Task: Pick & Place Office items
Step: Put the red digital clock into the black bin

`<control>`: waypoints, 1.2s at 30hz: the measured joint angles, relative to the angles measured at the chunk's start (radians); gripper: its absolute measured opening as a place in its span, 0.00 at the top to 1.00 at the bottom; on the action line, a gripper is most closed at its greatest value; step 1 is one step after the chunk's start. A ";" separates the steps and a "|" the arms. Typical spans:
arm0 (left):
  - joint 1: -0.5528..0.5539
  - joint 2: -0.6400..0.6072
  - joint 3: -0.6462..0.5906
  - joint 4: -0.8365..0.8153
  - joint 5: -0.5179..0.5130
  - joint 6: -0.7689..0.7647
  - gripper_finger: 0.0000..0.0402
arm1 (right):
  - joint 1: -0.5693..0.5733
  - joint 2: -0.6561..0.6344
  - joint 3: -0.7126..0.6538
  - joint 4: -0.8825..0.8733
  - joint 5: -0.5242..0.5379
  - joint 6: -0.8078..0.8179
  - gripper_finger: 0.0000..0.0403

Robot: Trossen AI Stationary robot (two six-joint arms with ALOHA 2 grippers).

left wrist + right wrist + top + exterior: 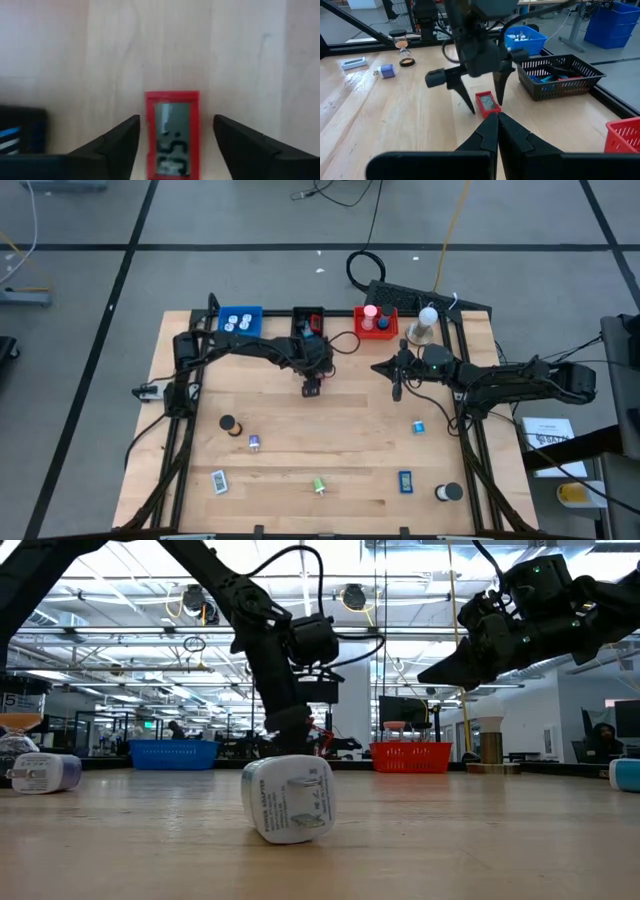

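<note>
A flat red rectangle with a grey display (172, 135) lies on the wooden table just in front of the black tray. My left gripper (176, 120) hangs over it, open and pointing down. One finger stands on each side of the red item without touching it; the right wrist view shows the same, with my left gripper (482, 95) astride the red item (486, 102). My right gripper (497, 120) is shut and empty. It hovers above the table to the right of the left one (378, 367).
Blue (240, 320), black (308, 323) and red (376, 320) trays line the far edge, beside a white ball-topped stand (427, 320). Small items lie scattered on the near half: a black cylinder (228, 423), a purple one (254, 442), a white rectangle (219, 480), a green piece (319, 485), a blue rectangle (406, 480) and a teal one (419, 426).
</note>
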 joint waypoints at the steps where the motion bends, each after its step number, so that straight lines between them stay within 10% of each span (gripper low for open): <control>1: 0.002 -0.001 0.000 -0.008 -0.012 0.000 0.39 | 0.000 0.000 0.000 0.000 -0.006 0.000 1.00; 11: 0.006 -0.005 0.002 -0.058 -0.013 0.000 0.66 | 0.005 0.000 0.000 0.004 -0.018 -0.006 1.00; 26: 0.158 -0.325 0.013 -0.080 -0.154 -0.151 0.64 | 0.005 0.000 0.000 0.005 -0.018 -0.008 1.00; 36: 0.341 -0.199 0.012 -0.008 -0.104 -0.347 0.65 | 0.006 0.000 0.000 0.011 -0.018 -0.010 1.00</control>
